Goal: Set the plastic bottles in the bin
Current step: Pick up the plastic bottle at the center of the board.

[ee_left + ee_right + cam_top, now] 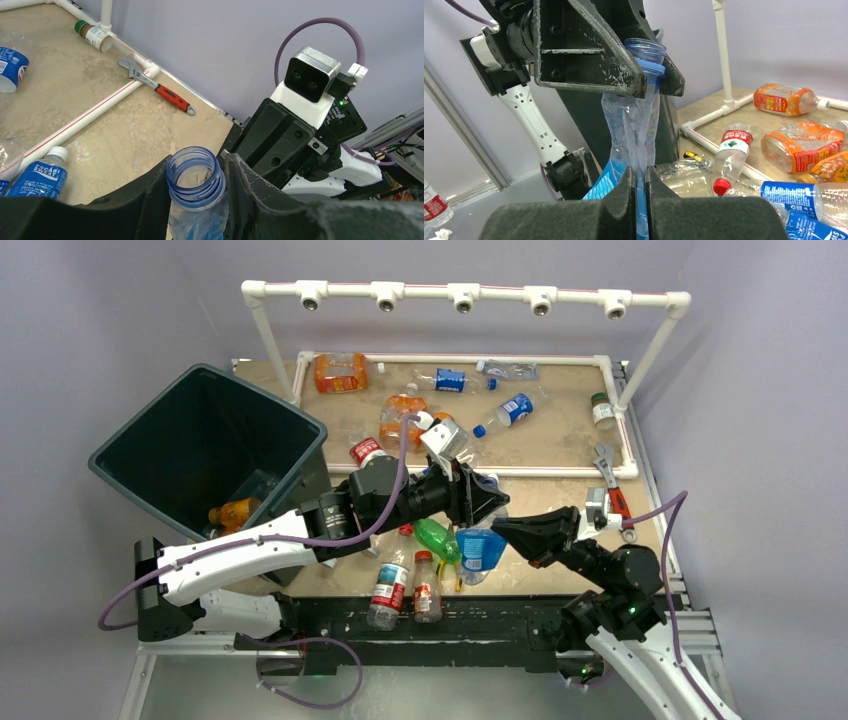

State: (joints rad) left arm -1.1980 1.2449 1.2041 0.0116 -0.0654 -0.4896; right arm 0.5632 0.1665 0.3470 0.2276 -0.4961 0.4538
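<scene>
Right wrist view shows you both claws on one crushed bottle [634,125]: your left claw [196,180] pinches its open neck, your right claw [638,195] its flattened body, right of the bin [190,440].

The crushed bottle [634,120] is clear with a blue neck and blue label. The bin [170,440] is dark teal. The wrench [159,88] has a red handle.
</scene>
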